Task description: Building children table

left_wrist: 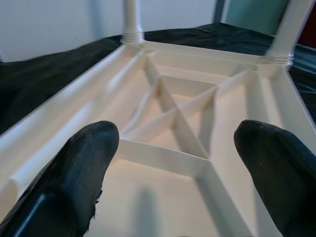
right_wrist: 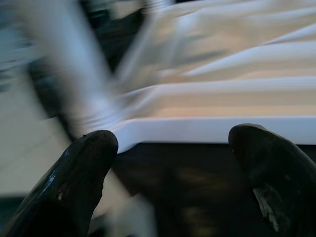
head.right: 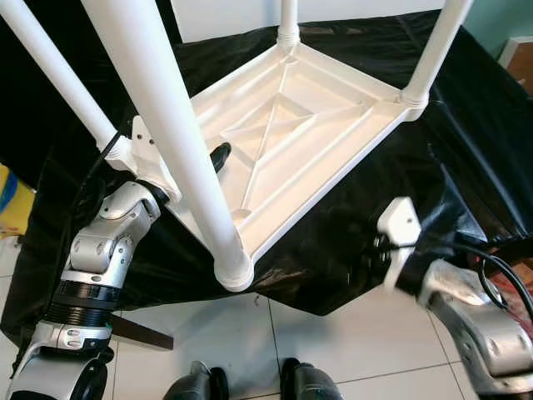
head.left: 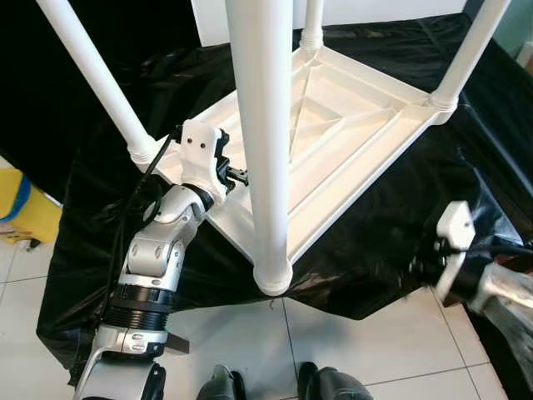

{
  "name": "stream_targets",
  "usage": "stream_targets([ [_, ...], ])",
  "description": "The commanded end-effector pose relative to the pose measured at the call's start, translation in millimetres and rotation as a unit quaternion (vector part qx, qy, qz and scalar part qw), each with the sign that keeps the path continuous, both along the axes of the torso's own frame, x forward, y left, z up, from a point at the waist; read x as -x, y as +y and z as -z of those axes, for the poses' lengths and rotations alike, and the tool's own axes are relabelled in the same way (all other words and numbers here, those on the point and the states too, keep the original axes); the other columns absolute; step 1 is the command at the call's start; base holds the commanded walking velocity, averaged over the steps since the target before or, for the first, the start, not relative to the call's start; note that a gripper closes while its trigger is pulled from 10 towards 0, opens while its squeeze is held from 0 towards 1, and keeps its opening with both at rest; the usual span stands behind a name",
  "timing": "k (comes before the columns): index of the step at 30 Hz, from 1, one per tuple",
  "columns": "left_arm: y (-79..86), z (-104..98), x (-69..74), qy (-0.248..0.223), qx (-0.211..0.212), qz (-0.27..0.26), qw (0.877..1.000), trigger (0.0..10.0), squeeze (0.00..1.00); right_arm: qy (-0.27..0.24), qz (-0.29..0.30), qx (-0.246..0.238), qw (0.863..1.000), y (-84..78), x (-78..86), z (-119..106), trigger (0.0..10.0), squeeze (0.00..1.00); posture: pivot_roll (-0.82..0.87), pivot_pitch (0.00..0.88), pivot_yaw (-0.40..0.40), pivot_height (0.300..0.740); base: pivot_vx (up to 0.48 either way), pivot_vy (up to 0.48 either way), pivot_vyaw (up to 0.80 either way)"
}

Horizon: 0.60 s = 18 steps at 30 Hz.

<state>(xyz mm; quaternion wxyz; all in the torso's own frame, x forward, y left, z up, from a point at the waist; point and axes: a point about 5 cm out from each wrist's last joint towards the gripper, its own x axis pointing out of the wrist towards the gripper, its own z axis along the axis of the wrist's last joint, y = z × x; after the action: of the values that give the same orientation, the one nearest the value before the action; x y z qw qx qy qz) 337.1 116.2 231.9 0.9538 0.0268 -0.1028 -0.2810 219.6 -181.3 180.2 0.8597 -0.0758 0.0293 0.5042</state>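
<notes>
Black fingers of the left pincer stand wide apart with nothing between them, reaching over the near-left rim of the upturned table at the middle left of the head view; the wrist view looks between them across the ribbed white underside. Lower right in the frame, the right pincer is likewise spread wide and empty, pointed at the table's near edge but apart from it, and blurred.

White plastic, the table lies top-down on a black sheet spread over a work table, filling the centre and upper part of the frame. All four legs appear seated in their corner sockets and point upward.

Leg fitting looks done, so the step in hand is probably taking hold of the frame to turn it upright. That calls for both pincers to close on opposite rims, clear of the legs.
</notes>
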Motion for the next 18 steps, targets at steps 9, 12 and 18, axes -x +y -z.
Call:
stream_targets([
  [9,5.1,1,-2.9,-0.004,-0.033,0.030,0.999,10.0,0.00,0.028,-0.125,0.011,0.992,21.6,13.1,-7,10.0,0.00,-0.10,0.150,0.054,0.740,0.000,0.000,0.00],
  [12,8.2,0,-4.2,-0.006,-0.038,0.026,0.999,10.0,0.00,0.011,-0.129,-0.008,0.992,39.9,5.0,-6,10.0,0.00,-0.09,0.143,0.050,0.740,0.000,0.000,0.00],
  [18,13.1,-2,-4.3,-0.011,-0.038,0.017,0.999,10.0,0.00,-0.002,-0.105,-0.038,0.994,63.7,-7.7,2,10.0,0.00,-0.07,0.135,0.044,0.740,0.000,0.000,0.00],
])
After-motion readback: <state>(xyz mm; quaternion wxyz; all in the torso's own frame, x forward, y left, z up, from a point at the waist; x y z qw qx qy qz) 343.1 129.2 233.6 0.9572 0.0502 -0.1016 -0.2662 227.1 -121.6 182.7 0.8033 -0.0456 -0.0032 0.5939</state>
